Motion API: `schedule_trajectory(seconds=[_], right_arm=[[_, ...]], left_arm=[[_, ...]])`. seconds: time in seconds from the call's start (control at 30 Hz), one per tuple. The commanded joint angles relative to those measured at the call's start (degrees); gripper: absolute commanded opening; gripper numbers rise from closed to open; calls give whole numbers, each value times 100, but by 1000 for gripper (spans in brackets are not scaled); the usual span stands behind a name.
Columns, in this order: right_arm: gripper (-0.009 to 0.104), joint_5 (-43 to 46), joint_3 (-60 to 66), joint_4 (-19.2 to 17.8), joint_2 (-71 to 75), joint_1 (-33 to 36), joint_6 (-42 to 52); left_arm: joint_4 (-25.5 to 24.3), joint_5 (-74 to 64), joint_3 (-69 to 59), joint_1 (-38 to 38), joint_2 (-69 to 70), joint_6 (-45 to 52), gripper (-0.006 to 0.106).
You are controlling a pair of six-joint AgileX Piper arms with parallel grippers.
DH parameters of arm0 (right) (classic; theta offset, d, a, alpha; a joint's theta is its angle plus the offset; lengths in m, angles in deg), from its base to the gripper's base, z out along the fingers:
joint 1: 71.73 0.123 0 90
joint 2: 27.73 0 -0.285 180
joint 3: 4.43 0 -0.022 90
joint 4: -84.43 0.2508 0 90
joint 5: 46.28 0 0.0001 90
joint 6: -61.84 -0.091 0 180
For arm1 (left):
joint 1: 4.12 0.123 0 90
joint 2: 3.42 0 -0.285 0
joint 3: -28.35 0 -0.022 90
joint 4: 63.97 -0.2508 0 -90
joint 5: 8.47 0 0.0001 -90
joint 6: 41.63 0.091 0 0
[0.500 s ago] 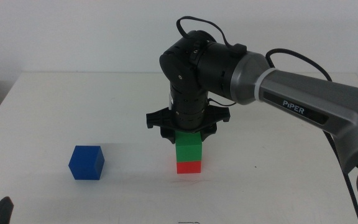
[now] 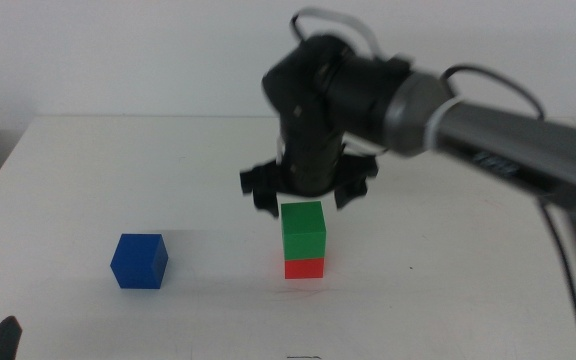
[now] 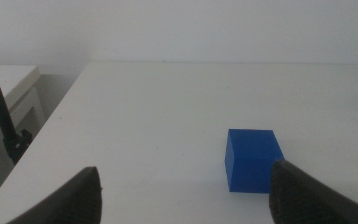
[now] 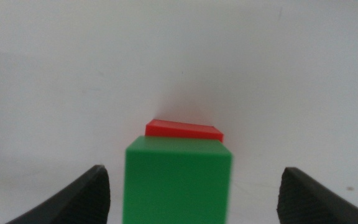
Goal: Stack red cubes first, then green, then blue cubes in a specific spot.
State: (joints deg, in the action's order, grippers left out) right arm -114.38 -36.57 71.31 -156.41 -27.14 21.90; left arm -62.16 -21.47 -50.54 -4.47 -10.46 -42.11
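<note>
Right gripper (image 2: 304, 196) released, jaws spread, just above green cube (image 2: 303, 229) on red cube (image 2: 304, 268); blue cube (image 2: 139, 261) well apart; left gripper (image 3: 185, 193) spread too.

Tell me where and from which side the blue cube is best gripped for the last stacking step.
Judging by its pose, grip the blue cube across two opposite side faces, coming down from above. It sits flat and alone on the table, apart from the green cube resting on the red cube, so every side looks free. The open left gripper, waiting near it, seems best placed; the open right gripper hovers above the stack.
</note>
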Motion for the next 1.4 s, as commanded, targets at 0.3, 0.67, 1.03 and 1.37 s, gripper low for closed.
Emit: schedule_trajectory(seconds=[0.3,0.67,1.03,1.37], right_arm=[[75,953,1665,-178,3107,-13,1130],[75,2408,4652,162,6894,-267,2385],[75,2675,5664,571,8223,-267,3256],[75,2898,5664,502,8198,-262,3308]], left_arm=[[45,455,18,-12,96,-44,90],[45,455,18,-12,96,-44,90],[45,455,18,-12,96,-44,90],[45,455,18,-12,96,-44,90]])
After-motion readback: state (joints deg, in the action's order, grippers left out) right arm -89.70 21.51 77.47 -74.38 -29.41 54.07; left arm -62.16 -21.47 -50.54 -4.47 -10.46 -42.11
